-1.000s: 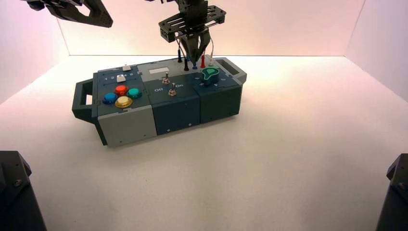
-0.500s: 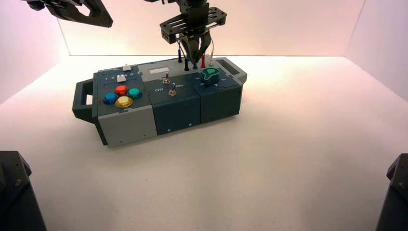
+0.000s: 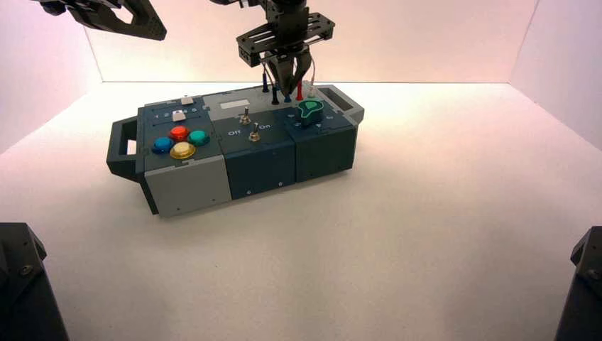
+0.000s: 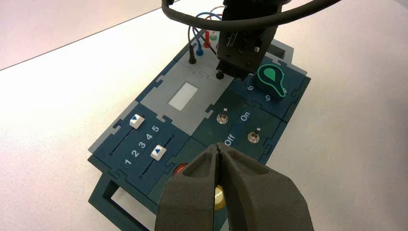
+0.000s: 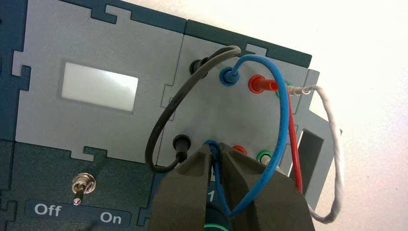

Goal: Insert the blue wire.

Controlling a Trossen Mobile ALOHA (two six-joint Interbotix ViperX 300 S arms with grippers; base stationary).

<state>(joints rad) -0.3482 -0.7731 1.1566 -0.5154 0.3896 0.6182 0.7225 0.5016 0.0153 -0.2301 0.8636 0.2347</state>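
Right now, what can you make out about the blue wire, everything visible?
The blue wire is a smooth, rubbery-looking lead, arching in a loop over the grey panel at the box's far right. One end's blue plug sits in the blue-ringed socket in the back row, between a black and a red plug. The other end is at the front row, between the black plug and a red socket, where the right gripper is closed on it. Whether that plug is fully seated is hidden by the fingers.

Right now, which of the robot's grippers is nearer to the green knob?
The right: the right gripper is just beyond the knob, at the wires. The left gripper hangs off beyond the box's left part.
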